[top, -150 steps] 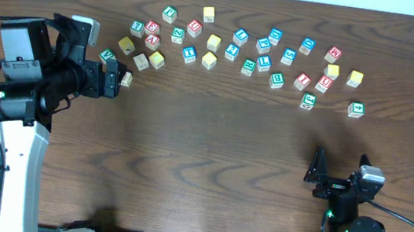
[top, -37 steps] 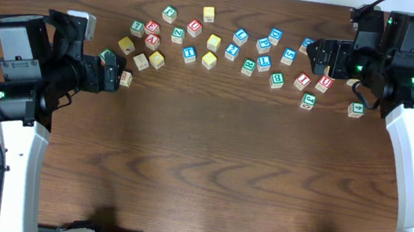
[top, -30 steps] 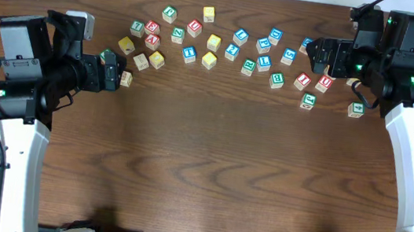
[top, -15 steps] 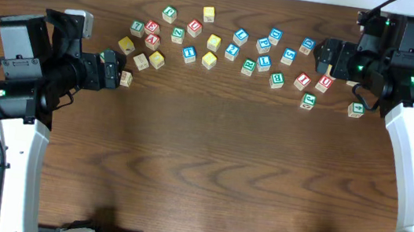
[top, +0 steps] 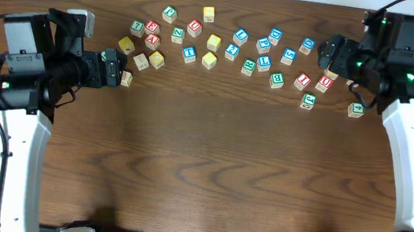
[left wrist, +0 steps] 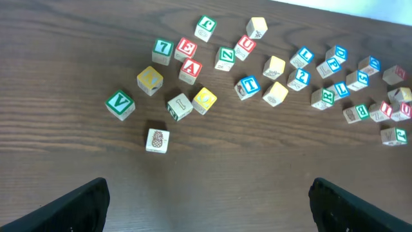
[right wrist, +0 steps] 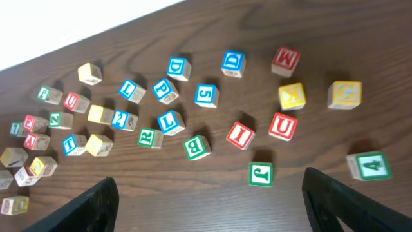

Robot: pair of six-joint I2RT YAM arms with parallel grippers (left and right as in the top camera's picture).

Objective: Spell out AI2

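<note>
The red "A" cube (left wrist: 191,67) lies in the left cluster of blocks (top: 152,41). Among the middle blocks is the blue "2" cube (top: 232,52), which the right wrist view shows at the left (right wrist: 122,119). The red "I" cube (right wrist: 240,135) rests in the right cluster (top: 301,81). My left gripper (top: 117,71) hovers just left of the left cluster, open, with bare wood between its fingers (left wrist: 209,196). My right gripper (top: 327,55) hangs over the right cluster, open and empty (right wrist: 212,200).
Many other lettered cubes spread in a band across the far half of the table. A green "V" cube (left wrist: 120,104) and a picture cube (left wrist: 158,140) lie nearest the left gripper. A green "J" cube (right wrist: 261,174) and a green "4" cube (right wrist: 372,165) lie nearest the right one.
The right arm rose from the front right to the back right, above the blocks, then drifted slightly right. The left arm barely shifted. No block has moved.
</note>
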